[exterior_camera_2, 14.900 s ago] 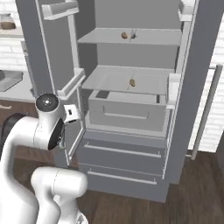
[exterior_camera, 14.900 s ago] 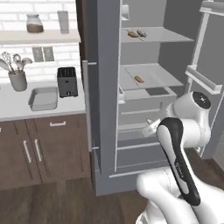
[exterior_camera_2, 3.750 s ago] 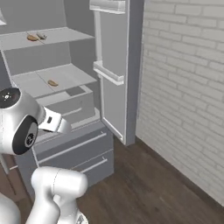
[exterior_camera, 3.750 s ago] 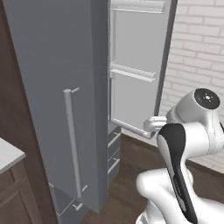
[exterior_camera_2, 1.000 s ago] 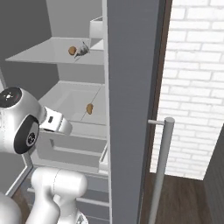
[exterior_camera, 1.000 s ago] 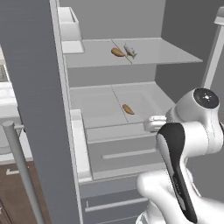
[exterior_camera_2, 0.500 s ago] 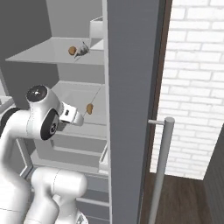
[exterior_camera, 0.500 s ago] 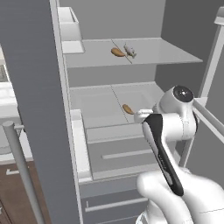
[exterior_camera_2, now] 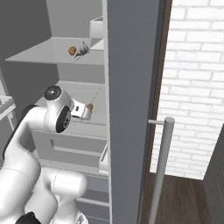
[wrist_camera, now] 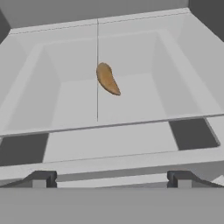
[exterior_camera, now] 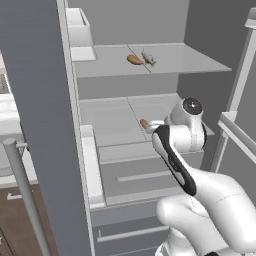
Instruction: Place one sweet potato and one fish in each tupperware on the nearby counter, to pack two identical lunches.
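Sweet potato [wrist_camera: 107, 78] lies loose on the middle fridge shelf [exterior_camera: 110, 120], w/ a 2nd one [exterior_camera: 134, 59] and a fish [exterior_camera: 148, 58] side by side on the shelf above; I read this as stock waiting to be picked. I've got the gripper [wrist_camera: 109, 178] lined up on the lower sweet potato, jaws fully apart, nothing held or touched, still well short of it.

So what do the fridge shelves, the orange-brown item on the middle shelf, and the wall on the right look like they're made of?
The fridge shelves look like smooth clear glass or plastic: flat, see-through, no grain. The sweet potato has a dull orange-brown skin, curved and tapered, no gloss. The wall looks like white-painted brick, with visible mortar lines between staggered courses.
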### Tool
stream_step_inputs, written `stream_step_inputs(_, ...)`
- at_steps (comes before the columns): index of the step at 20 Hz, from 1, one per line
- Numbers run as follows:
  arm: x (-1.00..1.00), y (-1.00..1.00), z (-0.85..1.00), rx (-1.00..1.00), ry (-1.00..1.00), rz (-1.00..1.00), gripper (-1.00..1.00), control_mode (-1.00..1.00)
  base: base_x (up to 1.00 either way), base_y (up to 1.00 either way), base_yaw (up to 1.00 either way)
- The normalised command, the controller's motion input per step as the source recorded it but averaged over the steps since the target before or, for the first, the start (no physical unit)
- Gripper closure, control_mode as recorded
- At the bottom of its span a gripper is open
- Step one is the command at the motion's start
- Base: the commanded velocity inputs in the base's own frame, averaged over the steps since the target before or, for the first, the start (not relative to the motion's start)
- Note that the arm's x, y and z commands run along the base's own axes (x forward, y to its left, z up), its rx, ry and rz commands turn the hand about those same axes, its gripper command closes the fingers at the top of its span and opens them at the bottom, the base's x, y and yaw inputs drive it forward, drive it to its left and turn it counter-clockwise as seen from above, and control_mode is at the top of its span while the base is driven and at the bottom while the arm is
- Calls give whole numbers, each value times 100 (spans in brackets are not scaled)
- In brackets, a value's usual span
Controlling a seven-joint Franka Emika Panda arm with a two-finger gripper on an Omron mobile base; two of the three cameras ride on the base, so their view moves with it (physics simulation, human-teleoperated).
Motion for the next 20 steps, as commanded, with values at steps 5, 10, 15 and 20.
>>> stream_step_inputs(5,47,0,-4,0,6,0,-100,-100,0,0,0)
stream_step_inputs(10,49,0,-15,0,1,1,-100,-100,0,0,0)
stream_step_inputs(15,45,0,-43,0,0,3,-100,-100,0,0,0)
stream_step_inputs(20,41,0,-33,0,0,4,-100,-100,0,0,0)
